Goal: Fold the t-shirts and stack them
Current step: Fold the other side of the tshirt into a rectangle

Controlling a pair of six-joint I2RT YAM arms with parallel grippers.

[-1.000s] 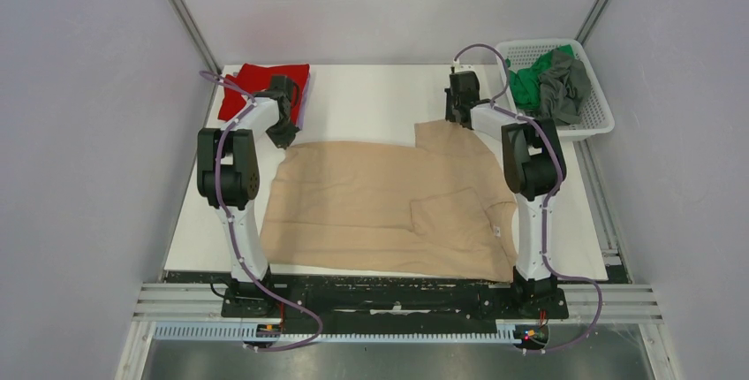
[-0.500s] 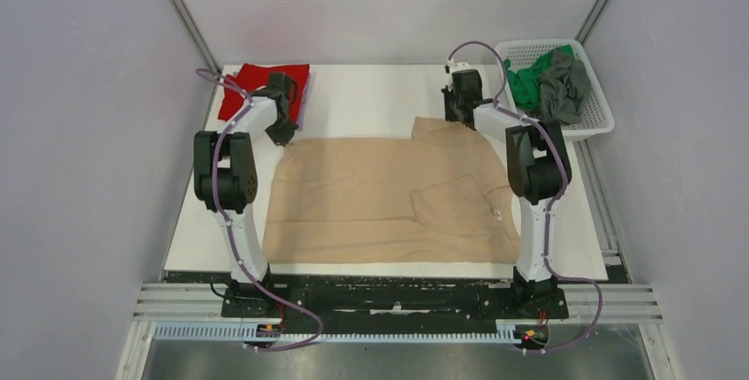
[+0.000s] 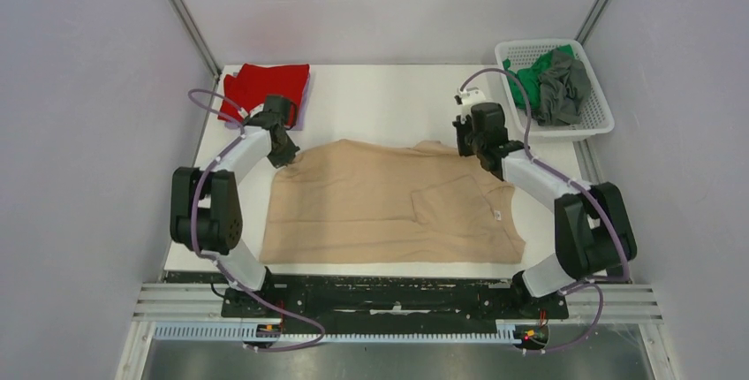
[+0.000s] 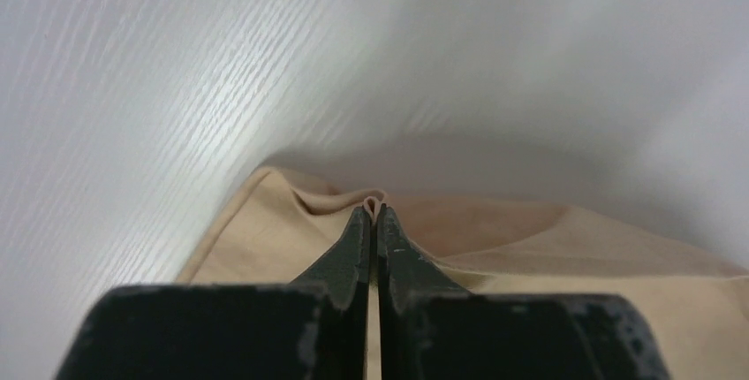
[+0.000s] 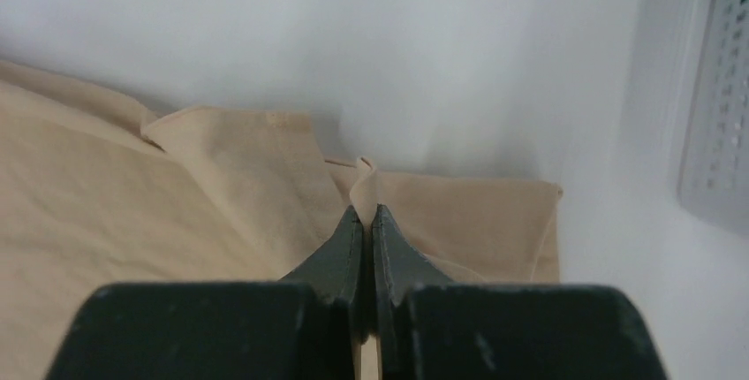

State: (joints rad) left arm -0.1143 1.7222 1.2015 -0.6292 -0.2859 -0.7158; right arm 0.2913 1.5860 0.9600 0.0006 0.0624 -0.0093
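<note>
Both jaws, now pinched shut on the beige t-shirt's (image 3: 371, 208) far edge, have drawn it straight and nearer, so folding appears underway.

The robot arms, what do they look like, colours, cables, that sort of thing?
Both the left arm and right arm have white links with chunky black joints, and a purple cable loops along each. The left gripper and right gripper are black, wedge-shaped, tapering to a point, with scuffed edges.
</note>
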